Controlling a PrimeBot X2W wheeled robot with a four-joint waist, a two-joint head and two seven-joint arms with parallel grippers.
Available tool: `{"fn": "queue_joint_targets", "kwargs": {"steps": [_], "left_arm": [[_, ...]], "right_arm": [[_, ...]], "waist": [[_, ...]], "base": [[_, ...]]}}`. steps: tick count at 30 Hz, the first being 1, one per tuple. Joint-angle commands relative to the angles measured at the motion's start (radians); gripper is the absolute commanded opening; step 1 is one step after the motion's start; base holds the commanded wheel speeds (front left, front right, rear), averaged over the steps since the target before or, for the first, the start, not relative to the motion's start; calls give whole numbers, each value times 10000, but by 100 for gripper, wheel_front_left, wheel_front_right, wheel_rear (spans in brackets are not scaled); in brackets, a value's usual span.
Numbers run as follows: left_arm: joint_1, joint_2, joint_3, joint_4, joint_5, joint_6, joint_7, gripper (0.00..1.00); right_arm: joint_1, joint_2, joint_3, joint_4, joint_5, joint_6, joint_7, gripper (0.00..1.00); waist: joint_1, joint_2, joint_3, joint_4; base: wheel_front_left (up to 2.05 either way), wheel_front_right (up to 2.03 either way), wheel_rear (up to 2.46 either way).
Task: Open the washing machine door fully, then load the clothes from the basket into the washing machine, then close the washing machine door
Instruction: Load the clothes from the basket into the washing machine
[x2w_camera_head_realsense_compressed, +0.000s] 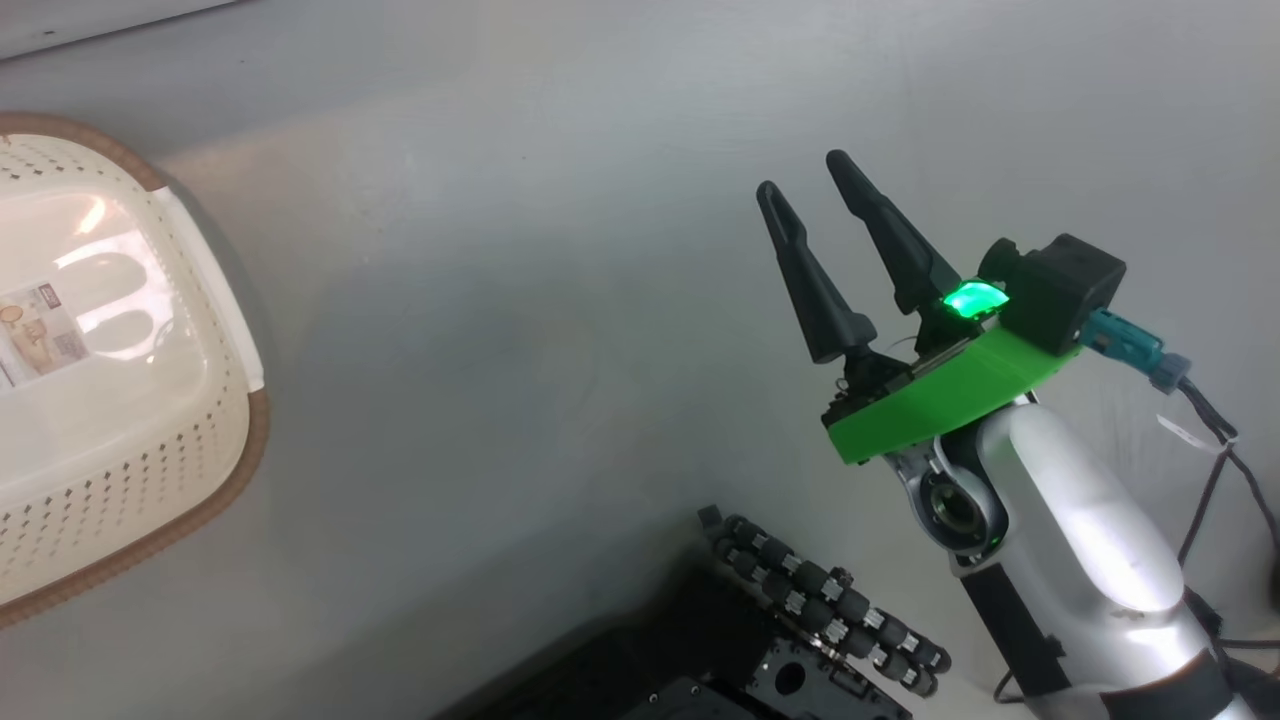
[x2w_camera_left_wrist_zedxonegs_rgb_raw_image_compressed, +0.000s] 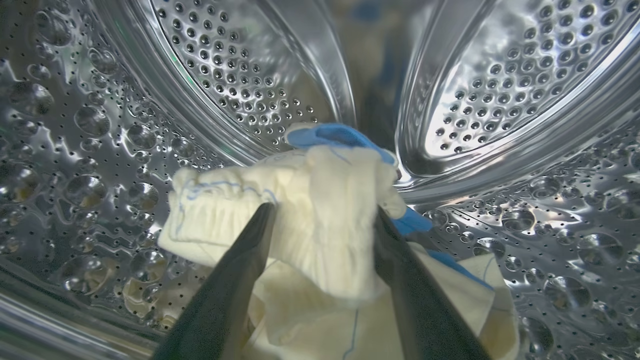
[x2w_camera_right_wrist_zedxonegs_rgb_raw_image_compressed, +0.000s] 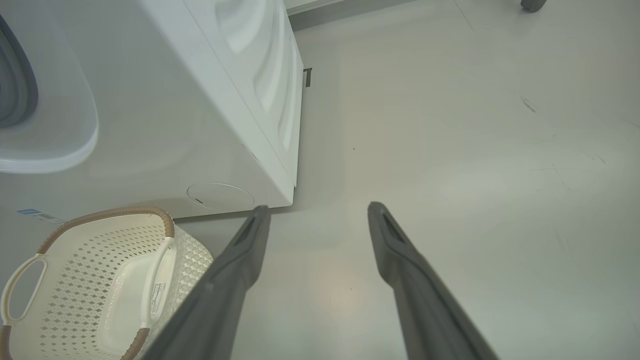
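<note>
My left gripper (x2w_camera_left_wrist_zedxonegs_rgb_raw_image_compressed: 322, 212) is deep inside the washing machine's steel perforated drum (x2w_camera_left_wrist_zedxonegs_rgb_raw_image_compressed: 500, 75). It is open, and the clothes (x2w_camera_left_wrist_zedxonegs_rgb_raw_image_compressed: 320, 180), pale yellow fabric with blue trim, bulge between its spread fingers and lie on the drum wall below. The washing machine (x2w_camera_right_wrist_zedxonegs_rgb_raw_image_compressed: 165, 125) is a white box. The washing machine door (x2w_camera_right_wrist_zedxonegs_rgb_raw_image_compressed: 60, 145) shows as a white rounded edge swung out at its front. The basket (x2w_camera_head_realsense_compressed: 255, 430) (x2w_camera_right_wrist_zedxonegs_rgb_raw_image_compressed: 110, 214) stands empty on the floor before the machine, with a sticker on its bottom. My right gripper (x2w_camera_head_realsense_compressed: 804, 174) (x2w_camera_right_wrist_zedxonegs_rgb_raw_image_compressed: 317, 207) hangs open over bare floor, right of the basket.
My own black base with its roller wheel (x2w_camera_head_realsense_compressed: 820, 610) sits at the bottom of the head view. A dark cable (x2w_camera_head_realsense_compressed: 1210, 430) trails off the right wrist. Pale grey floor (x2w_camera_right_wrist_zedxonegs_rgb_raw_image_compressed: 450, 125) stretches to the machine's right, with a dark caster (x2w_camera_right_wrist_zedxonegs_rgb_raw_image_compressed: 532, 4) at the far edge.
</note>
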Motion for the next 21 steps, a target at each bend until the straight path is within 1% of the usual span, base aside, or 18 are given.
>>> {"fn": "queue_joint_targets", "kwargs": {"steps": [1,5,10,14,16,21], "left_arm": [[-375,309,108,-184,88,-25,8,100],[-554,61,16,113,28,-159,-166,100],[-402,-210,-34,129,-73,-161,-478,100],[-43,-433,28,-56,-270,-41,-707,100],[283,-549,39,-251,-362,86,-747,100],[1217,-606,174,-904,-672,366,-797,100]], "right_arm": [[194,-60,56,-192,7,-29,-97,100],[176,-60,-49,-168,-74,-29,-97,100],[221,-60,-248,-117,-243,-29,-97,100],[270,-60,-426,-112,-417,-29,-97,100],[311,-60,-516,-100,-519,-29,-97,100],[440,-60,-720,-44,-706,-29,-97,100]], "waist": [[-1,0,-7,36],[-1,0,-76,214],[-1,0,-278,497],[-1,0,-501,749],[-1,0,-650,880],[-1,0,-1034,1146]], "base": [[0,0,0],[0,0,0],[0,0,0],[0,0,0],[0,0,0],[0,0,0]]}}
